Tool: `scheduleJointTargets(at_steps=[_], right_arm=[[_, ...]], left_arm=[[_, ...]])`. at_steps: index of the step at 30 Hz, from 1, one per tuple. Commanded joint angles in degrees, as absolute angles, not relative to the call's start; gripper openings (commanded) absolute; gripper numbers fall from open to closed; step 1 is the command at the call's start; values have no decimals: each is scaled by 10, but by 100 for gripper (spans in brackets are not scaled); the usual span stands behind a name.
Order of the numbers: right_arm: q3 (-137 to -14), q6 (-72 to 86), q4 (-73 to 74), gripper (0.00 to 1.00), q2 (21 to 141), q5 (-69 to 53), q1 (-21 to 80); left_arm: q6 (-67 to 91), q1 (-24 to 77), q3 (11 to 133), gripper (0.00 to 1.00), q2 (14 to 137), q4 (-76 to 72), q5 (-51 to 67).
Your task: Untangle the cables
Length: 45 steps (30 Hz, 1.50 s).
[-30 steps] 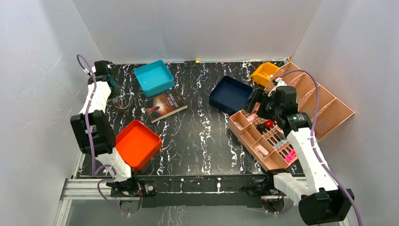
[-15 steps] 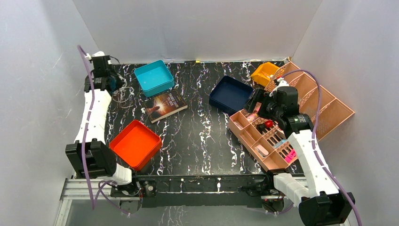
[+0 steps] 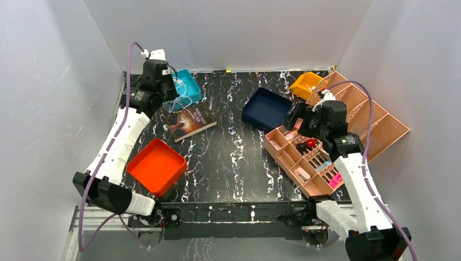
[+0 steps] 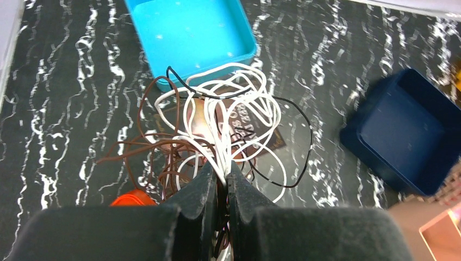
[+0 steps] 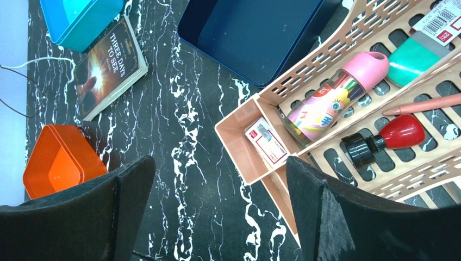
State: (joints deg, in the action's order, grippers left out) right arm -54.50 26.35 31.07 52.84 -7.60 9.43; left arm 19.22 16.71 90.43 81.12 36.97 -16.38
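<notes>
Top view: bright, even, diffuse light from above. White walls (image 3: 234, 32) look grey-blue, no hard shadows. Only soft shadow at near side of orange tray (image 3: 156, 166). Black table (image 3: 234, 163) matt, no strong glare.

Left wrist view: cables (image 4: 239, 109) fairly sharp. Small white glints inside teal tray (image 4: 190, 30). Navy tray (image 4: 407, 130) at right smeared, blurred. Left gripper (image 4: 219, 174) close to lens, dark, soft.

Right wrist view: sharp, title on book (image 5: 108, 65) readable. Right gripper (image 5: 220, 163) black, out of focus. Left edge washed out, pale.
</notes>
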Motion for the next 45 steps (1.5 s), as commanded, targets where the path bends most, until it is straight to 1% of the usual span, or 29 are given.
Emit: scheduleJointTargets(at_steps=[1, 17, 26, 31, 38, 40, 42, 45], right_arm=[[-559, 255, 269, 99, 517, -91, 93], [-540, 263, 262, 98, 520, -40, 93], [-535, 249, 259, 98, 516, -60, 93], [-526, 248, 249, 98, 516, -86, 93], [-520, 243, 243, 98, 514, -105, 93], [-520, 243, 244, 98, 513, -105, 93], [-521, 242, 245, 98, 513, -105, 93], [-519, 242, 246, 98, 512, -105, 93]], left_arm=[[214, 226, 930, 0, 769, 393, -202], [312, 432, 850, 0, 778, 389, -236], [352, 505, 793, 0, 806, 380, -212], [346, 513, 738, 0, 810, 328, -178], [346, 512, 682, 30, 833, 277, -182], [347, 512, 679, 36, 836, 271, -189], [347, 511, 679, 41, 838, 271, -198], [349, 508, 677, 45, 832, 277, -209]])
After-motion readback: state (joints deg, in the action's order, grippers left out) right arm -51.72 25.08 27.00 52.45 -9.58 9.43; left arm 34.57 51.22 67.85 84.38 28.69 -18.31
